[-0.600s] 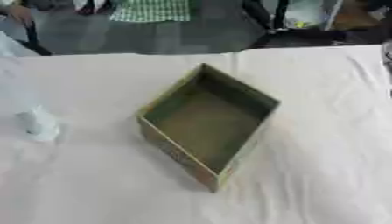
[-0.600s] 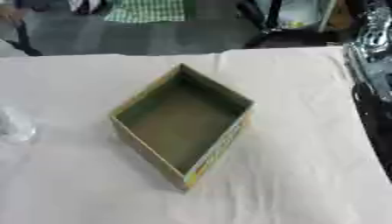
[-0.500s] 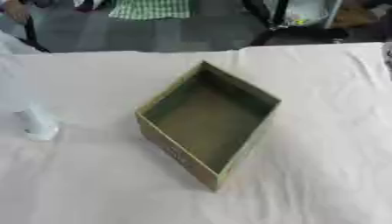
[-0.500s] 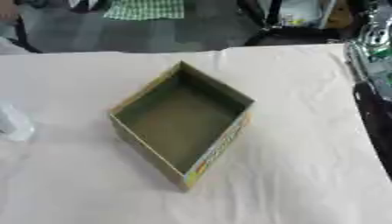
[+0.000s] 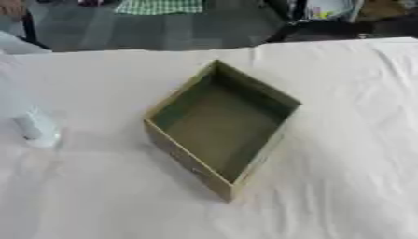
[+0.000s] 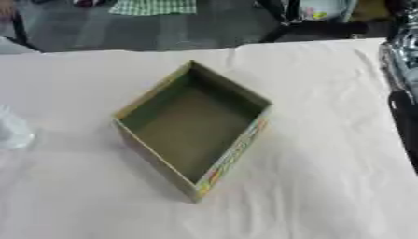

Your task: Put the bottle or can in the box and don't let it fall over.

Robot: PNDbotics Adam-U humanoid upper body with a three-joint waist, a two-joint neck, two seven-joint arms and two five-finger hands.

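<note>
An open, olive-green rectangular cardboard box (image 5: 222, 128), empty and turned corner-on to the viewer, sits at the middle of a table covered in wrinkled white cloth (image 5: 343, 140). The task's thing, a small clear plastic bottle (image 5: 32, 126), stands upright near the table's left edge, well apart from the box. It is probably light, smooth-walled and easily tipped, with thin sides that may yield; the middle of its body, taken from the side, looks the best place to hold it, keeping it vertical. Neither robot hand is visible; only a dark arm segment (image 6: 403, 107) shows at the right edge, so the hands' openness cannot be told.
</note>
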